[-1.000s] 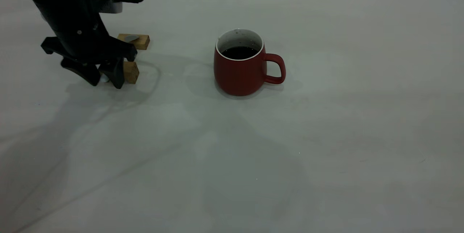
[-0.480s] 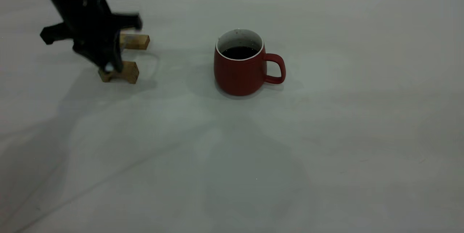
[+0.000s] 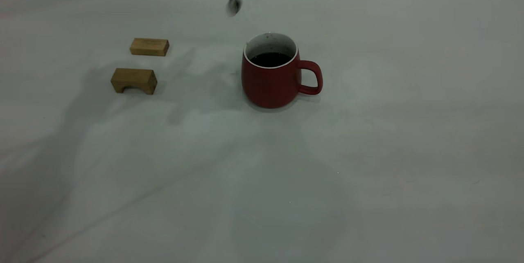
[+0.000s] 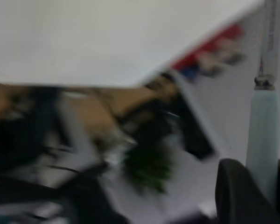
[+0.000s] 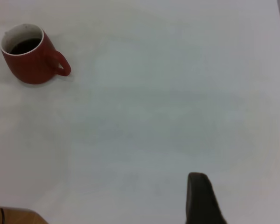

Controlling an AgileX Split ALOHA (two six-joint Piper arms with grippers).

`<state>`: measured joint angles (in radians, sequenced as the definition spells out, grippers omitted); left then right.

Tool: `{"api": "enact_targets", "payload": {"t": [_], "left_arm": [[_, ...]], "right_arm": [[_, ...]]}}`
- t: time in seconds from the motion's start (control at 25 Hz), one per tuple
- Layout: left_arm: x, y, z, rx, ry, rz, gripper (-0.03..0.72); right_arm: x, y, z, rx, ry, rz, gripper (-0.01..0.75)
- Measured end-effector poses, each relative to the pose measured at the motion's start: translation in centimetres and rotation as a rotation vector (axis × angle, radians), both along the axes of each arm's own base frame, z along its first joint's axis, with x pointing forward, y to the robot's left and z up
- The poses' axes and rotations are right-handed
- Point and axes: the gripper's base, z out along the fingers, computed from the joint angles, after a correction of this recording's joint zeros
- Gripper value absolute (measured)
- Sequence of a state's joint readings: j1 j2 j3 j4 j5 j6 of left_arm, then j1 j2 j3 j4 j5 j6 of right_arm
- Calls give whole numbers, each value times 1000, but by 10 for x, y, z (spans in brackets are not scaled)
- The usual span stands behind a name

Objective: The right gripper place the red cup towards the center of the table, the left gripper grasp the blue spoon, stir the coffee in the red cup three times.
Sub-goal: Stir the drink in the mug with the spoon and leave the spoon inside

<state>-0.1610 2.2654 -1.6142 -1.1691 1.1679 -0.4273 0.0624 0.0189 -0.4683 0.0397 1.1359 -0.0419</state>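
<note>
Left claw (image 4: 266, 193) first: in its wrist view we see its dark fingers (image 4: 235, 191) closed around the pale blue handle of the blue spoon (image 4: 263, 135), with the grey metal neck running up and away from them. From outside, only a blurred dark shape of that claw shows at the upper edge of the frame, and the spoon's bowl hangs below it as a grey smudge, above the desk (image 3: 368, 152) and up and to the left of the red cup (image 3: 271, 73). The spoon is in the air, clear of the two wooden blocks (image 3: 134, 79) that sit well to the left of the cup.

The cup stands upright near the middle of the desk, handle pointing to the right side, with the coffee (image 3: 270, 59) dark inside its white rim. We judge the placing step done and the spoon grasp made; the step in hand is carrying the spoon to the cup.

Next, we think the spoon's bowl must come over the cup's mouth, go down into the coffee without striking the rim, and then circle three times.

Of the right claw (image 5: 200, 198) we see only one dark finger in its own wrist view, well apart from the cup; we cannot tell exactly how far it is open.
</note>
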Motion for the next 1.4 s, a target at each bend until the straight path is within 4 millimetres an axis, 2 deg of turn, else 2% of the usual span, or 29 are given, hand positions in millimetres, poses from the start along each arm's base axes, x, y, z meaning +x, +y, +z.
{"api": "enact_targets", "payload": {"t": [0.16,0.4,0.68,0.96,1.24,1.4], "left_arm": [[5,-6,4,-103,103,103,171],[8,-26,-18,-188,380,225,171],[7,-35,-42,-183,538,268,171],[7,-34,-51,-133,574,300,171],[9,-31,-76,-23,560,353,171],[12,-29,-87,-4,462,364,171]], "right_arm": [[0,0,0,0,0,0,484],[0,0,0,0,0,0,483],[0,0,0,0,0,0,483],[0,0,0,0,0,0,483],[0,0,0,0,0,0,483],[0,0,0,0,0,0,483]]}}
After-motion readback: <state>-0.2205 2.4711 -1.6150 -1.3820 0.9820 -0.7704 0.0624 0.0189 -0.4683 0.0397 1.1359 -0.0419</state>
